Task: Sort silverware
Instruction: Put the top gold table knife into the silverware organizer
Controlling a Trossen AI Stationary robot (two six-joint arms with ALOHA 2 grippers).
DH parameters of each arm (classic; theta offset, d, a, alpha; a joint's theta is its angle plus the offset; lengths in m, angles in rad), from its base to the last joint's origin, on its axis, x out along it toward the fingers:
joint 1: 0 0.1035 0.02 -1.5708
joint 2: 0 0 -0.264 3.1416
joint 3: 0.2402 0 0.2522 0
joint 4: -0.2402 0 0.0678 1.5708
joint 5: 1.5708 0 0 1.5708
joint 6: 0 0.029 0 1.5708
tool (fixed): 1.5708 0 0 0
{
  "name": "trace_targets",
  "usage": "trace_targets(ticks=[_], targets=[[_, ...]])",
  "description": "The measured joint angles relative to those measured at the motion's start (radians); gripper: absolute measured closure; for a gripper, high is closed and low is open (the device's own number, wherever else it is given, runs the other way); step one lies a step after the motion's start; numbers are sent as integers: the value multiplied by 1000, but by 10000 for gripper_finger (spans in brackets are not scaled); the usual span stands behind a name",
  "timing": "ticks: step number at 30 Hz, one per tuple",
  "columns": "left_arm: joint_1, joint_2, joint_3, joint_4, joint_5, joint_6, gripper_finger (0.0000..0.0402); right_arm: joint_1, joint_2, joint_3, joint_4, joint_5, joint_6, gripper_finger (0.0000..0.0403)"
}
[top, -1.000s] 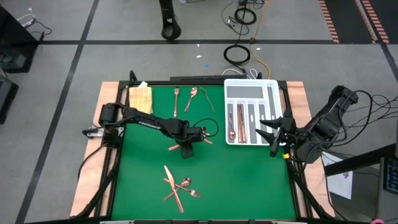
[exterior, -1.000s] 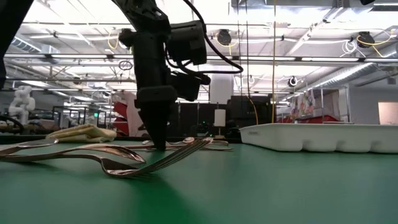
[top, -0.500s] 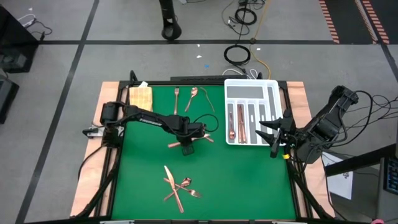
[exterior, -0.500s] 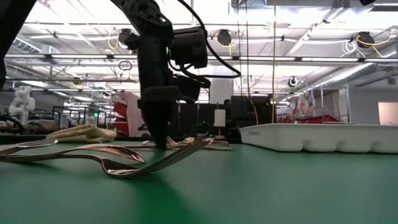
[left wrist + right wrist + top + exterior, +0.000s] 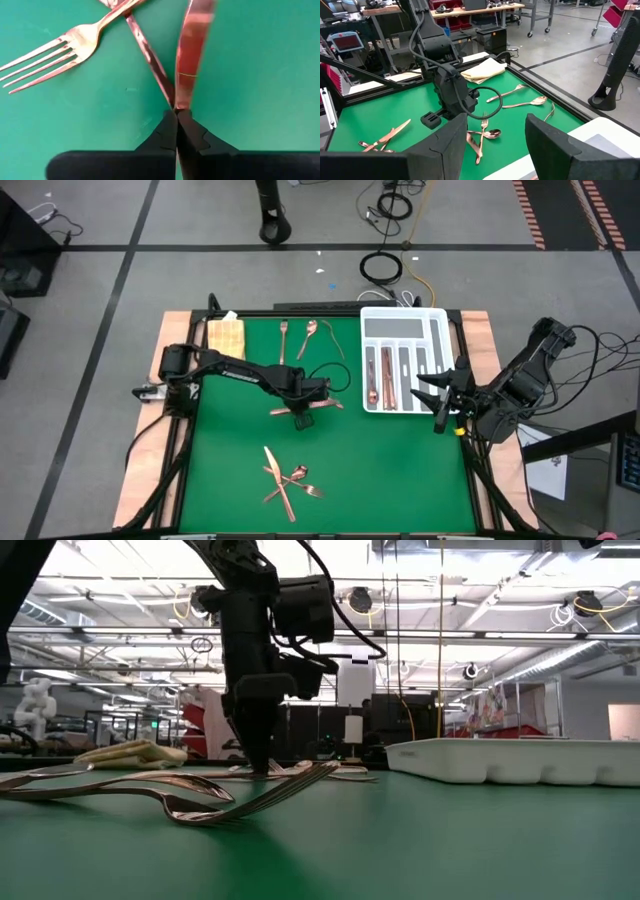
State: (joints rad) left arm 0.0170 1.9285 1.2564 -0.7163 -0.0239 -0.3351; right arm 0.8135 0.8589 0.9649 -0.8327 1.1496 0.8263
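My left gripper (image 5: 301,416) (image 5: 176,114) points down at mid-table, shut on a flat copper piece of silverware (image 5: 192,55) in a small crossed heap. A thin copper handle (image 5: 147,52) and a fork (image 5: 47,57) lie beside it on the green mat. More silverware lies near the front edge (image 5: 285,480) and at the far edge (image 5: 305,335). The white divided tray (image 5: 432,330) holds a few pieces (image 5: 372,375). My right gripper (image 5: 440,395) (image 5: 495,145) hangs open and still beside the tray's right side. My left gripper pinches the flat copper piece by its near end (image 5: 183,102) between its two fingertips, coming from above. The piece runs away from the fingers along the mat. Whether it is lifted, and whether the thin handle is also caught, I cannot tell.
A tan woven cloth (image 5: 226,335) lies at the mat's far left corner. Wooden borders and a black frame edge the green mat (image 5: 390,470), which has bare room at the front right. Low over the mat, a fork (image 5: 250,798) lies close to the low camera.
My left gripper has shut over the crossed heap at mid-table and taken hold of the flat copper piece, shifting slightly as it did. My right arm has kept still.
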Motion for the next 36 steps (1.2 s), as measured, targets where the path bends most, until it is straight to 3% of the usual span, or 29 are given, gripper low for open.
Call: trace_targets(ticks=[15, 24, 27, 30, 36], targets=[[15, -14, 1, 0, -48, -26, 399, 0, 0, 0, -11, 0, 1, 215], [46, -16, 19, -69, -63, 109, 320, 0, 0, 0, -11, -4, 3, 215], [49, -16, 19, -72, -23, 105, 297, 0, 0, 0, -11, -4, 3, 215], [34, -19, 19, -79, 17, 97, 281, 0, 0, 0, -11, -4, 2, 216], [14, -21, 19, -53, -3, 137, 267, 0, 0, 0, -20, -4, 1, 215]])
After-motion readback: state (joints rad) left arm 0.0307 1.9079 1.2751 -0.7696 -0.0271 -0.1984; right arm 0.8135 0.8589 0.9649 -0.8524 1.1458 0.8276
